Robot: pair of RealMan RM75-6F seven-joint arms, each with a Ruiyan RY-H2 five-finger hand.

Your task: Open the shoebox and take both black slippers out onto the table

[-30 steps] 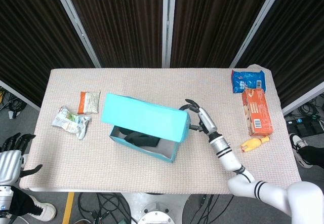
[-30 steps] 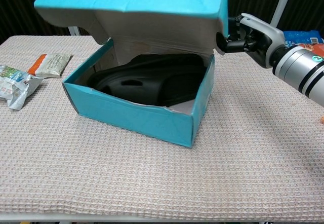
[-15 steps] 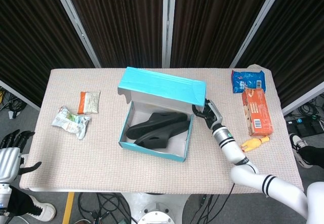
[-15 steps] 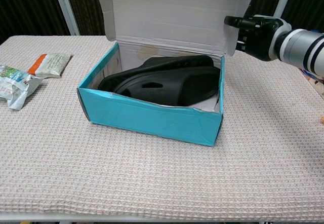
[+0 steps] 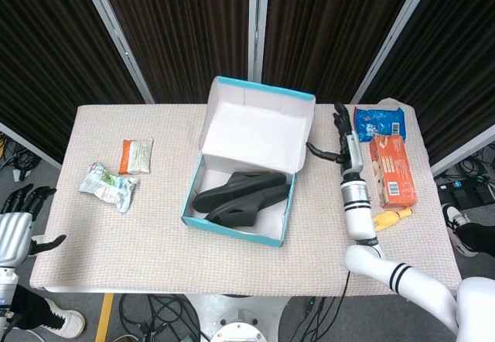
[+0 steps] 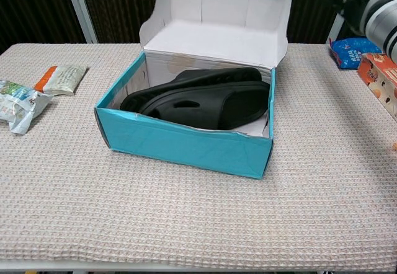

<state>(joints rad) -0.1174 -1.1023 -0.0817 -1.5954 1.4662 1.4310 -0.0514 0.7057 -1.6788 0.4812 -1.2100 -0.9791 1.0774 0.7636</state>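
We see a table [image 5: 116,234] covered in beige waffle-weave cloth, with dark curtains [image 5: 193,25] behind it. The teal shoebox [image 5: 232,222] sits mid-table, its lid [image 5: 259,129] flipped up and back. Both black slippers [image 5: 240,199] lie inside. Our right hand [image 5: 344,137] hovers just beside the lid's right edge, fingers spread, holding nothing. Our left hand [image 5: 17,222] hangs off the table's left edge, fingers apart and empty. Snack packets [image 5: 108,183] lie left; an orange box [image 5: 390,170] lies right.
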